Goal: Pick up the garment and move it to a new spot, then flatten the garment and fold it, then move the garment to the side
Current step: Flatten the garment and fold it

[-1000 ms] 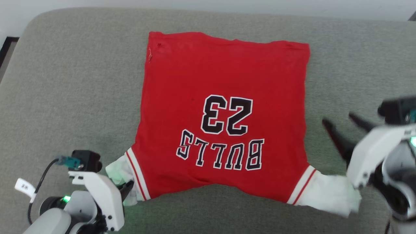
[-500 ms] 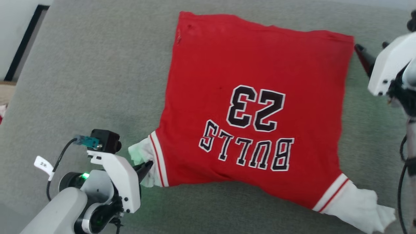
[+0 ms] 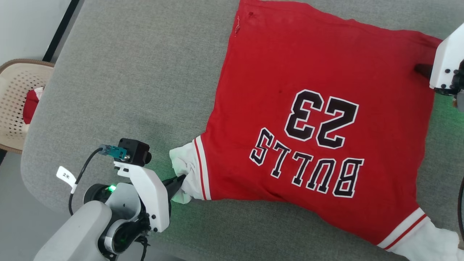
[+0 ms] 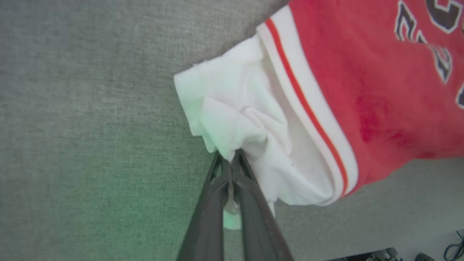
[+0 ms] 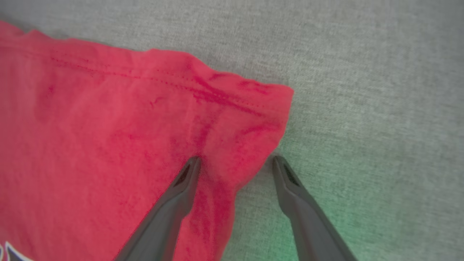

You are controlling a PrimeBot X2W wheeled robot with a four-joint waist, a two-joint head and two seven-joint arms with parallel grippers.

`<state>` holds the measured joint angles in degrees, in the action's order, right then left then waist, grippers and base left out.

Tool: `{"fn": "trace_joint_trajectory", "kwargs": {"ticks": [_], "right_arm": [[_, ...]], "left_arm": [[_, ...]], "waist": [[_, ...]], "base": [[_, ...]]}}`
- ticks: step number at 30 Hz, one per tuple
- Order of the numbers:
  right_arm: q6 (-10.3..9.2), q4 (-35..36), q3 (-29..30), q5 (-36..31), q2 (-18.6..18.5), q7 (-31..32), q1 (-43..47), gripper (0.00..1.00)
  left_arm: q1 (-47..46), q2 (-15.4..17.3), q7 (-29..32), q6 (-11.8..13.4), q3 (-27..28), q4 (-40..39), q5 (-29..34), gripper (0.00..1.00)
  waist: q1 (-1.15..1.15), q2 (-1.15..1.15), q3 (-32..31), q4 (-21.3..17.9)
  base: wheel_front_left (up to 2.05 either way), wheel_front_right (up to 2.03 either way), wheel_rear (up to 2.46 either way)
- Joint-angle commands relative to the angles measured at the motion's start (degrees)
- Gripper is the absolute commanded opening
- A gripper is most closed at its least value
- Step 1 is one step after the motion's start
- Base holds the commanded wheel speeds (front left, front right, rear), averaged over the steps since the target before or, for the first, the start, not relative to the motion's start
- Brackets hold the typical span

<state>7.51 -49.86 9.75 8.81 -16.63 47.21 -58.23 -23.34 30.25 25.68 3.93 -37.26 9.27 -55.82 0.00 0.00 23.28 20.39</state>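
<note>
The garment (image 3: 308, 119), a red T-shirt with white sleeves and black "BULLS 23" print, lies spread flat on the grey cushion (image 3: 127, 72), print upside down to me. My left gripper (image 3: 179, 180) is shut on the bunched white sleeve (image 4: 239, 123) at the shirt's near left corner. My right gripper (image 5: 235, 161) is open at the far right hem corner (image 5: 253, 119). One finger rests on the red cloth and the other on the cushion beside it, so the corner's edge lies between them. In the head view its fingers are mostly hidden behind the white wrist housing (image 3: 447, 61).
A tan perforated basket (image 3: 16, 98) holding something red stands on the floor left of the cushion. The cushion's left edge and near edge run close to my left arm. The other white sleeve (image 3: 427, 243) lies at the lower right.
The head camera has swung, so the whole scene shifted right. My right gripper has gone from the near right sleeve up to the far right hem corner. The left grip is unchanged.
</note>
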Motion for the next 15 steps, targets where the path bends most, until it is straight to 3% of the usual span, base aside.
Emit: {"fn": "trace_joint_trajectory", "kwargs": {"ticks": [1, 3, 4, 5, 10, 15], "right_arm": [[-0.03, -2.78, -0.08, -0.88, 0.76, 1.67, 2.18, 1.0], [-0.04, -6.05, 0.18, -2.25, 1.04, 4.02, 2.83, 1.0], [-0.04, -7.01, -0.21, -3.18, 0.95, 4.53, 2.97, 0.65], [-0.04, -7.43, -0.85, -3.98, 0.83, 4.42, 2.96, 0.0], [-0.05, -5.58, -2.41, -4.82, 1.54, -0.07, 1.25, 0.0], [-0.04, -1.18, -9.74, -0.4, 2.01, -2.49, 2.07, 0.0]], "left_arm": [[-0.79, -0.28, -0.19, -0.27, -0.12, 0.53, 0.25, 0.0], [-0.95, -0.45, -0.3, -0.42, -0.14, 0.98, 0.09, 0.0], [-0.99, -0.46, -0.39, -0.54, -0.1, 1.23, 0.02, 0.0], [-1.0, -0.41, -0.51, -0.55, -0.01, 1.46, -0.05, 0.0], [-0.69, 0.22, -1.27, -0.52, 0.87, 2.4, -0.4, 0.0], [1.03, 2.37, -2.3, 0.23, 2.42, 2.57, -0.86, 0.0]], "waist": [[0.0, 0.0, 0.18, 0.28], [0.0, 0.0, 0.14, 0.43], [0.0, 0.0, 0.1, 0.41], [0.0, 0.0, 0.04, 0.29], [0.0, 0.0, -0.88, -1.97], [0.0, 0.0, -2.76, -6.2]], "base": [[0.0, 0.0, 0.0], [0.0, 0.0, 0.0], [0.0, 0.0, 0.0], [0.0, 0.0, 0.0], [0.0, 0.0, 0.0], [0.0, 0.0, 0.0]]}}
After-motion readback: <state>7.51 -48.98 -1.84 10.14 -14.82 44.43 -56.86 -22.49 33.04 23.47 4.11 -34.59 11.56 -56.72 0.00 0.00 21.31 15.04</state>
